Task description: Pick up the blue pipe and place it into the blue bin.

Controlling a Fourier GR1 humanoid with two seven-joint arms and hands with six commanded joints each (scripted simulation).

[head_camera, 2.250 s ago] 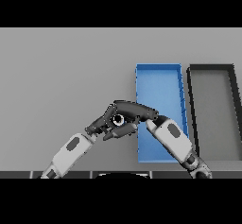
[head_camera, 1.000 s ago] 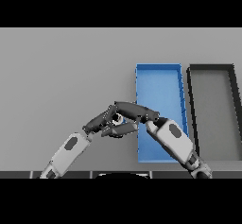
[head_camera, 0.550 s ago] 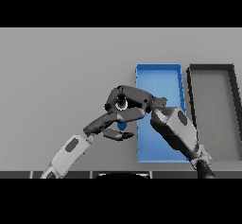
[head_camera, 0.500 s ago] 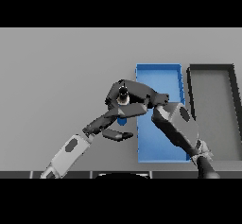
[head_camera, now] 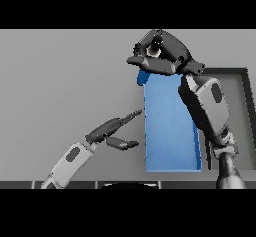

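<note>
Right robot hand (head_camera: 161, 56) is raised above the far end of the blue bin (head_camera: 170, 131), fingers curled around the blue pipe (head_camera: 143, 76); the pipe's blue lower end shows below the fingers at the bin's far-left corner, and its black-and-white top end above them, only the middle hidden by the hand. Left robot hand (head_camera: 112, 131) hovers low over the grey tabletop (head_camera: 60, 81) just left of the bin, fingers straight and thumb apart, holding nothing. Step in hand, as judged: carry and release into the bin. To do it well, the pipe should be brought nearer and to the right so it hangs over the bin floor rather than its corner rim, lowered close to the floor, and only then let go, so it does not bounce or roll out. Left hand is best kept clear of the bin wall. Count: one blue pipe, one blue bin, one dark grey bin (head_camera: 237, 106) beside it on the right, two robot hands.
</note>
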